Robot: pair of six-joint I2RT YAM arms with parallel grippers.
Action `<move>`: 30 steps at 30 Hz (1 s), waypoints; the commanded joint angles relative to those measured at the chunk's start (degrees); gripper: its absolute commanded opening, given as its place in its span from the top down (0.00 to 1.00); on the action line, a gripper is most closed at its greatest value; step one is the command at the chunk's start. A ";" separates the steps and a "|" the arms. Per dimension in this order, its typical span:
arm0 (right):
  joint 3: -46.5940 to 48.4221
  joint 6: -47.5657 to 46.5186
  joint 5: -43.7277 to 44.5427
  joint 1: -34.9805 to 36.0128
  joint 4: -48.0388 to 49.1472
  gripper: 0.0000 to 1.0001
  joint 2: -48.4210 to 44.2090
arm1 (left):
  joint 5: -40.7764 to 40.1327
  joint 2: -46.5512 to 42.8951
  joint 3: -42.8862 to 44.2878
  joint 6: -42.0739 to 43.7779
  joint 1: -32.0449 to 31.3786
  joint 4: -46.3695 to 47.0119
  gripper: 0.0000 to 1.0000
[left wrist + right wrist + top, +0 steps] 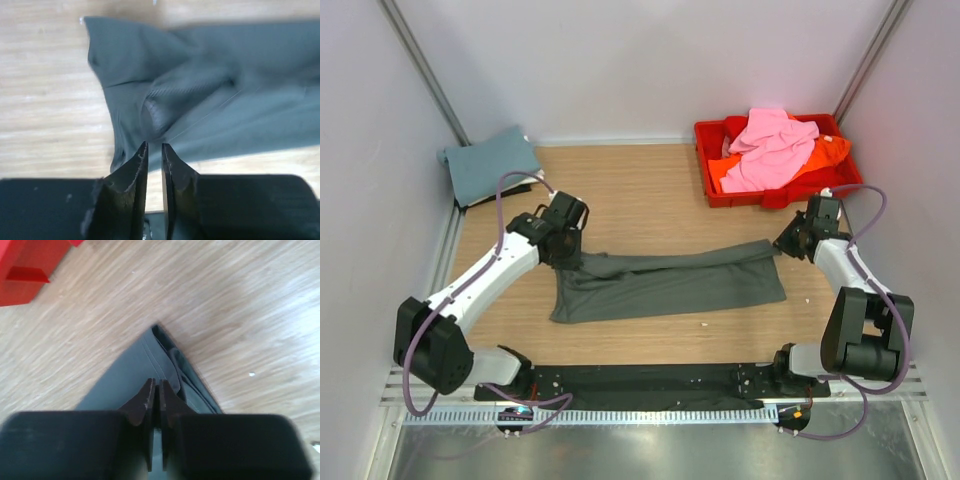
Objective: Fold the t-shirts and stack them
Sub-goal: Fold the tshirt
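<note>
A dark grey t-shirt lies folded into a long band across the middle of the table. My left gripper hangs over its far left corner. In the left wrist view the jaws stand a narrow gap apart with bare wood showing between them, and the shirt lies just beyond the tips. My right gripper is at the shirt's far right corner. In the right wrist view its jaws are just apart above the cloth. A dusty teal t-shirt lies folded at the back left.
A red plastic tray stands at the back right and holds a pink t-shirt on top of an orange one; its corner shows in the right wrist view. White walls close in the table on three sides.
</note>
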 commanded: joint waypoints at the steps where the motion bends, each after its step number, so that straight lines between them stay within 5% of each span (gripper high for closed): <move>1: -0.15 0.77 4.72 -0.42 -3.03 0.86 -1.10 | 2.63 -4.07 -3.17 -2.93 -1.06 -5.41 0.75; 2: 0.12 0.69 5.42 -0.34 -3.66 0.74 -0.57 | 3.43 -6.08 -4.06 -3.37 -1.67 -5.85 0.61; 3: 0.64 0.77 7.61 -0.34 -4.44 0.37 -0.39 | 3.78 -7.14 -4.94 -4.16 -1.94 -6.29 0.54; 6: 1.43 1.12 12.10 -0.34 -6.38 0.06 -1.35 | 5.45 -12.06 -7.23 -7.33 -2.82 -6.65 0.25; 11: 2.58 1.65 10.01 -0.33 -5.52 0.04 -6.44 | 3.27 -15.16 -8.38 -9.61 -2.82 -4.02 0.23; 15: 1.70 0.78 -3.14 1.50 0.81 0.10 -9.00 | 4.31 -13.40 -9.34 -11.89 -2.82 2.55 0.26; 20: 4.25 -1.60 -4.15 10.29 0.65 0.23 -2.95 | 4.67 -8.75 -13.29 -16.91 -2.82 10.91 0.34; 30: 0.91 -0.81 -1.16 15.48 0.30 0.29 10.50 | 3.08 4.61 -17.69 -20.95 -2.82 19.18 0.37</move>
